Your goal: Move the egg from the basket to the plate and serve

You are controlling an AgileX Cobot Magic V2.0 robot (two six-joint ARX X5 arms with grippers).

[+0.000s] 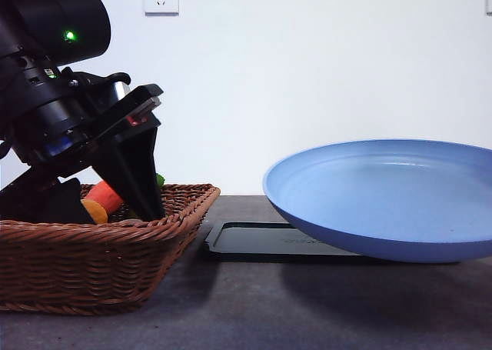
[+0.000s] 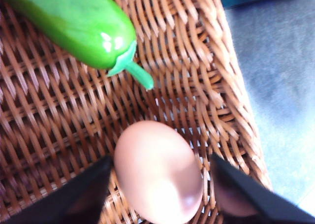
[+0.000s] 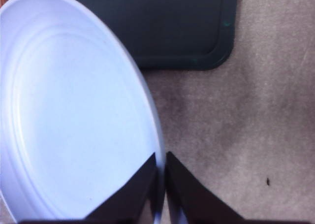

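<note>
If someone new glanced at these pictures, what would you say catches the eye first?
The big light blue plate dominates the front view, held tilted above the table, its rim pinched by the right gripper over a black tray. Next, the pinkish-brown egg in the wicker basket, sitting between the open fingers of the left gripper. A glossy green vegetable lies beside it.

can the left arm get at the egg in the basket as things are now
Probably yes. The left gripper is open, a finger on each side of the egg in the basket. The green vegetable lies apart from it.
</note>
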